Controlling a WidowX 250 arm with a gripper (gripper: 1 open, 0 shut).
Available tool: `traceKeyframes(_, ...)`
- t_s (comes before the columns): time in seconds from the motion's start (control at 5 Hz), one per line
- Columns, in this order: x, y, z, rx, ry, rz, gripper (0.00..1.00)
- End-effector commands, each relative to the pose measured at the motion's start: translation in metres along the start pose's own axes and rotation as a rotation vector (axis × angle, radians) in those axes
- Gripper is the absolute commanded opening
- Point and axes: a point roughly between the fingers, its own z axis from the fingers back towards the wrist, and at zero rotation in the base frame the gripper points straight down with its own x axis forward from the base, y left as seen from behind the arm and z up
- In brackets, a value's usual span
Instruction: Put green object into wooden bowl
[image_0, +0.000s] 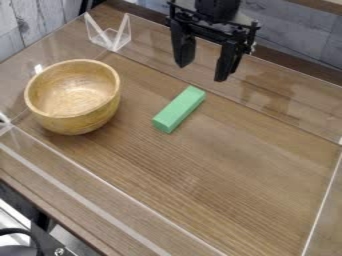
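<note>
Tool hangs with jaws spread wide and empty above the table; the green object lies flat just beside the wooden bowl.

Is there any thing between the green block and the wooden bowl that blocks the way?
Nothing visible does. The green block lies on bare table just right of the wooden bowl, with only empty wood between them. The gripper hangs above and behind the block, jaws open.

Black gripper, long slim fingers
</note>
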Motion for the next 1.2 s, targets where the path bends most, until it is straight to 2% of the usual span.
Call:
traceKeyframes(0.0, 0.002, 0.012, -0.022, 0.002, -0.003, -0.012, 1.00)
traceKeyframes(0.2, -0.006, 0.023, -0.043, 0.016, -0.016, -0.077, 1.00)
traceKeyframes(0.4, -0.008, 0.030, -0.055, 0.015, -0.066, -0.160, 1.00)
traceKeyframes(0.6, -0.005, 0.037, -0.061, 0.018, -0.118, -0.223, 1.00)
traceKeyframes(0.8, -0.004, 0.034, -0.070, 0.017, -0.153, -0.321, 1.00)
traceKeyframes(1.0, 0.000, 0.029, -0.074, 0.011, -0.178, -0.373, 1.00)
